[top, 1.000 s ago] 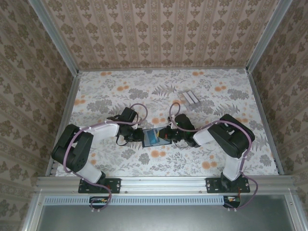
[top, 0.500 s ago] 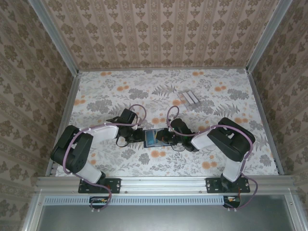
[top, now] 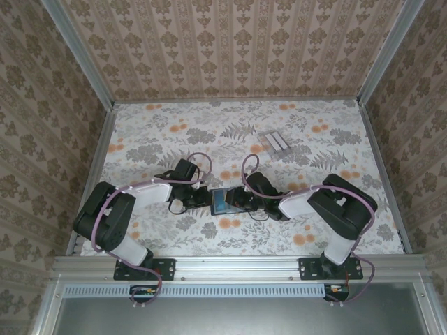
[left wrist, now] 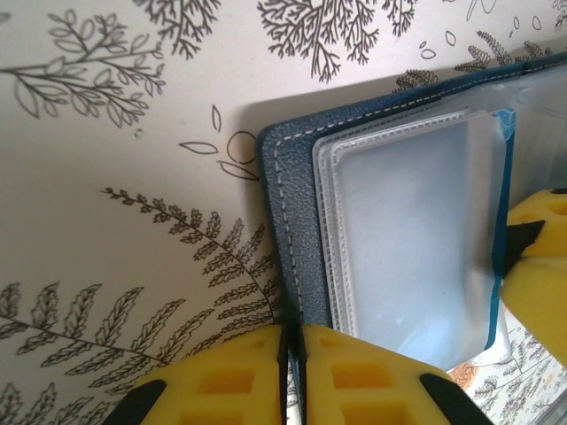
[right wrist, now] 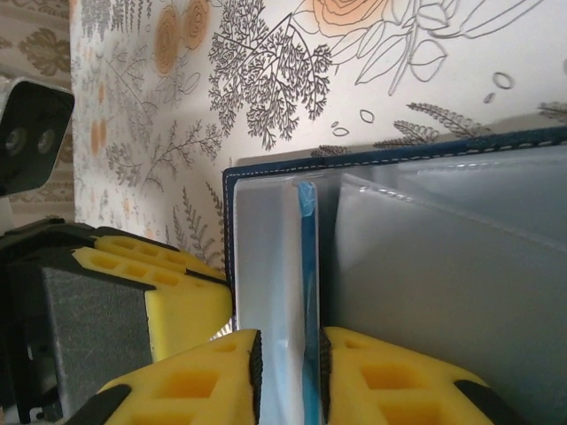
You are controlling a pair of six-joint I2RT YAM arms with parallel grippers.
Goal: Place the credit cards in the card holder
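Observation:
The dark navy card holder [top: 225, 200] lies open on the table between both arms. My left gripper [top: 207, 199] is shut on the edge of its stitched cover [left wrist: 283, 221], pads pinched together [left wrist: 294, 345]. A light blue credit card [right wrist: 308, 283] stands on edge in a clear sleeve [right wrist: 266, 266] of the holder. My right gripper [right wrist: 291, 372] straddles that sleeve and card with its jaws slightly parted, wider than the card is thick. From the left wrist the card's blue edge [left wrist: 501, 212] shows past the sleeves [left wrist: 399, 239], with the right gripper's yellow fingers [left wrist: 540, 266] beside it.
A pale see-through slotted rack [top: 274, 142] stands behind and to the right of the holder. The floral table [top: 160, 132] is walled on three sides. The left gripper's yellow finger [right wrist: 168, 301] sits close beside the holder's corner.
My right gripper's jaws have parted from their tight pinch on the light blue card, and less of the card shows outside the holder. The left gripper keeps its hold on the cover.

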